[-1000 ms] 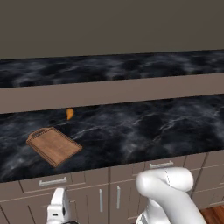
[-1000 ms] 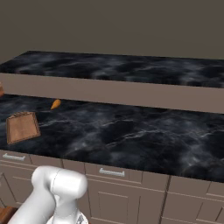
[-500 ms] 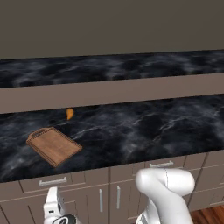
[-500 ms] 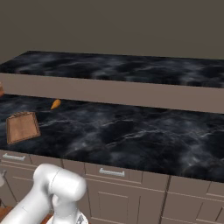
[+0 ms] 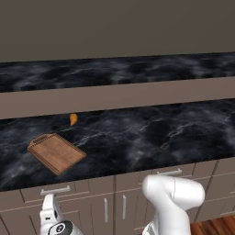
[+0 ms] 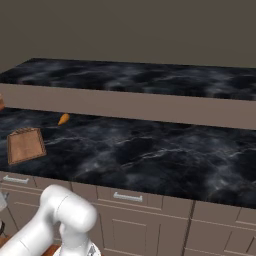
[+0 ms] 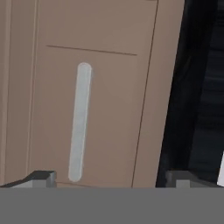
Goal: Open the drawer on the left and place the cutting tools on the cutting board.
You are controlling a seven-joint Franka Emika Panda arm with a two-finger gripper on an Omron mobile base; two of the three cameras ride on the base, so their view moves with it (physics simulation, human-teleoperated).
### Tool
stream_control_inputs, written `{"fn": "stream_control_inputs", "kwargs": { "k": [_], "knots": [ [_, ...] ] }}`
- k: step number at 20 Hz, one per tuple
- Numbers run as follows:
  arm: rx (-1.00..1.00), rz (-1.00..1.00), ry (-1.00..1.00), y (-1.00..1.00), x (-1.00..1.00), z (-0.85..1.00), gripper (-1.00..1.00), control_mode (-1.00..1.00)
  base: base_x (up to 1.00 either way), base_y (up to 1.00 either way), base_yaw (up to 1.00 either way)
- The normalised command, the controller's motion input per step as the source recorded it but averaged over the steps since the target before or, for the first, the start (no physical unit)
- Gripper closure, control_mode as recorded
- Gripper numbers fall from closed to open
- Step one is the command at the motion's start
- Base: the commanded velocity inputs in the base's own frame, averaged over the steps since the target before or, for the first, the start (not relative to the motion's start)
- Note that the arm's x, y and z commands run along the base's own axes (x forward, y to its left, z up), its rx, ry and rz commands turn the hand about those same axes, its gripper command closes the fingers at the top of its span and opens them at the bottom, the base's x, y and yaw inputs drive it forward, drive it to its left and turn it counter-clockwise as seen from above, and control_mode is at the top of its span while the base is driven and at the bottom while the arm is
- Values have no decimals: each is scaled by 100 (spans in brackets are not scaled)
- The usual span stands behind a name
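Note:
The left drawer (image 5: 30, 193) is shut under the counter, and its silver bar handle (image 5: 55, 189) lies level across the front. My gripper (image 5: 47, 204) hovers just below and in front of that handle. The hand view is rolled, so the handle (image 7: 80, 122) runs upright on the taupe drawer front (image 7: 113, 109). My gripper (image 7: 113, 179) is open, its two fingertips (image 7: 41, 177) set wide apart, nothing between them, short of the handle. The reddish-brown cutting board (image 5: 57, 153) lies bare on the dark marble counter (image 5: 151, 133). The cutting tools are hidden.
A small orange object (image 5: 73, 119) sits behind the board near the raised back ledge. A narrower drawer with a like handle (image 5: 169, 172) and cabinet doors with vertical handles (image 5: 106, 210) lie to the right. My white arm (image 5: 174, 197) stands before them.
My hand has shifted a little to the left along the cabinet front, closer under the left drawer's handle. The jaws have stayed open and the drawer has stayed shut.

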Motion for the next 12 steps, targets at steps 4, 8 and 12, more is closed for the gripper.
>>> {"fn": "stream_control_inputs", "kwargs": {
  "k": [4,8,12],
  "knots": [
    [0,1,0,19,34,-24,-100,-100,0,0,0],
    [0,1,0,15,32,-22,-100,-100,0,0,0],
    [0,1,0,12,33,-25,-100,-100,0,0,0]
  ]
}}
